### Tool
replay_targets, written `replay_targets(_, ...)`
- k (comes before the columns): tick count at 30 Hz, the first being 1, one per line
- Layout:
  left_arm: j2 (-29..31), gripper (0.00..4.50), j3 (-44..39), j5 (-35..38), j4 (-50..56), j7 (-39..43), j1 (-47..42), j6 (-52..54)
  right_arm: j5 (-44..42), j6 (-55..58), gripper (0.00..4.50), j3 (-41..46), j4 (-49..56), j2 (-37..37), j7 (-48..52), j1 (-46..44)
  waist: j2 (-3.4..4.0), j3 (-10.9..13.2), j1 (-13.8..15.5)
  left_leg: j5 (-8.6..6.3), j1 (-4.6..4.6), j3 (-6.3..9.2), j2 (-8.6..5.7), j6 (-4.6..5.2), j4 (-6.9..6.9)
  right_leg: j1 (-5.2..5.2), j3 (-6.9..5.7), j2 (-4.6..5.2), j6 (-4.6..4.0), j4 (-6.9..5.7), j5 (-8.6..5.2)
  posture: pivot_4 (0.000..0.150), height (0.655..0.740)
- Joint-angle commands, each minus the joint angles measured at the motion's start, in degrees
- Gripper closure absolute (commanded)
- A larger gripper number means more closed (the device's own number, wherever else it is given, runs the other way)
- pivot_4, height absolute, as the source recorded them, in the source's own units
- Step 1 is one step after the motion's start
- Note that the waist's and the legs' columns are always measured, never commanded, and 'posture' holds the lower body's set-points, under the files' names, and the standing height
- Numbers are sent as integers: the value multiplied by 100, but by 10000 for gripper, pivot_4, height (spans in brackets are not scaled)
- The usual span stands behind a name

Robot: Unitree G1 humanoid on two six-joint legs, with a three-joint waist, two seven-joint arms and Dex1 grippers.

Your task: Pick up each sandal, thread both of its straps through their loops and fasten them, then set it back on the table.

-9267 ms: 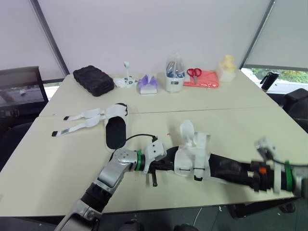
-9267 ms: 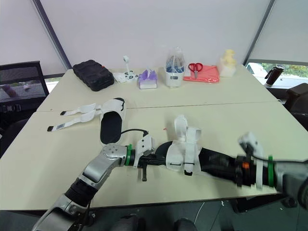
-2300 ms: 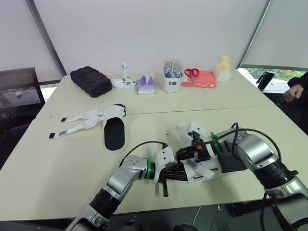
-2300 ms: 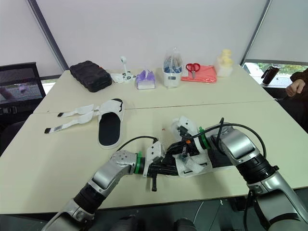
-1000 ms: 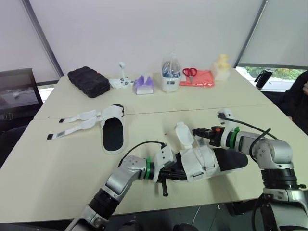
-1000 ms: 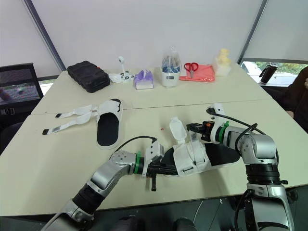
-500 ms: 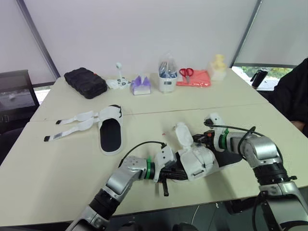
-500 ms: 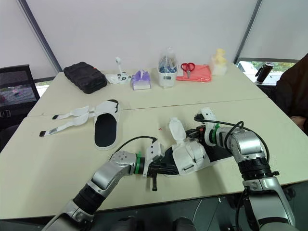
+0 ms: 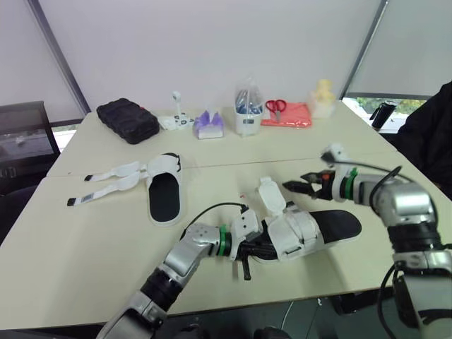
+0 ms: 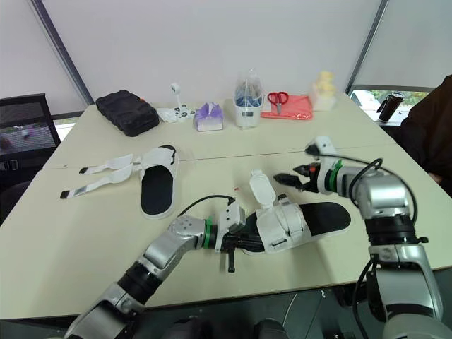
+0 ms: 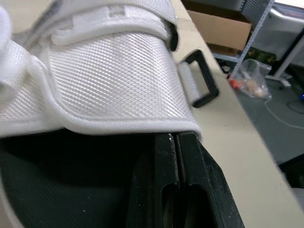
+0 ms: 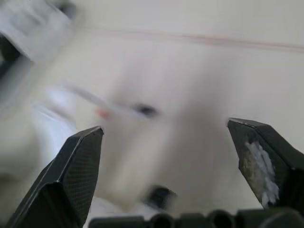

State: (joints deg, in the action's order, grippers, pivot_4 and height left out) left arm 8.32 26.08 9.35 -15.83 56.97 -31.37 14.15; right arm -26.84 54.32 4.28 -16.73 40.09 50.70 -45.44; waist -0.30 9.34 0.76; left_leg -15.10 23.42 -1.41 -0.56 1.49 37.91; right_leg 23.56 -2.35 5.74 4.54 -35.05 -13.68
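Left eye view first: the near sandal (image 9: 332, 227) lies flat on the table (image 9: 106, 240) close to my edge. Its long axis runs left to right, toe toward my left gripper (image 9: 256, 248), heel toward my right. The wide strap (image 9: 296, 236) is folded over the sole, and the loose strap (image 9: 270, 198) stands upright, unfastened. My right gripper (image 9: 295, 185) hovers just beyond that loose strap, apart from it, fingers spread. I judge the step is catching that strap. I should come in low, pinch only its free tip, and feed it across the sandal toward its loop while the left steadies the toe.

Left wrist view: my fingers are pressed together, tips tucked under the wide strap's edge above the sole, and I see nothing between them. A black loop (image 11: 202, 85) sticks out sideways, unthreaded.

Right wrist view: fingers (image 12: 71, 175) wide apart, holding nothing.
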Motion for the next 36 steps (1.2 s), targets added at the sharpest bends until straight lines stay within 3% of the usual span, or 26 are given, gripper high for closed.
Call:
replay_targets(1,6,45000,-118,-290,-493,-259,-159,-198,-376,287,265,34,145,-7,447,-201,-1,0,-3,0,0,0,1,0,0,0,0,-2,0,0,0,1500,7400)
replay_targets(14,-3,45000,-126,-225,-392,-198,-62,-196,-78,402,265,-731,-880,-389,875,-552,1,0,-14,-1,5,1,1,0,-4,10,2,9,0,-1,1,1500,7400)
replay_targets(20,-11,45000,-162,-252,-267,-269,43,-139,-579,981,265,-149,-1982,-927,1033,-1311,4,1,-24,0,5,1,2,0,-12,16,2,11,-2,-4,2,1500,7400)
replay_targets(29,30,45000,-191,-252,-36,-401,220,-21,-385,107,265,664,-3576,-1633,11,-2135,5,0,-51,3,5,-6,1,-10,-43,32,4,18,-4,-3,5,1500,7400)
replay_targets(36,-13,45000,-124,-244,215,-428,457,65,-422,285,34386,629,-2850,-1630,136,-1751,6,-1,-56,7,6,-17,1,-15,-72,50,4,20,9,-4,15,1500,7400)
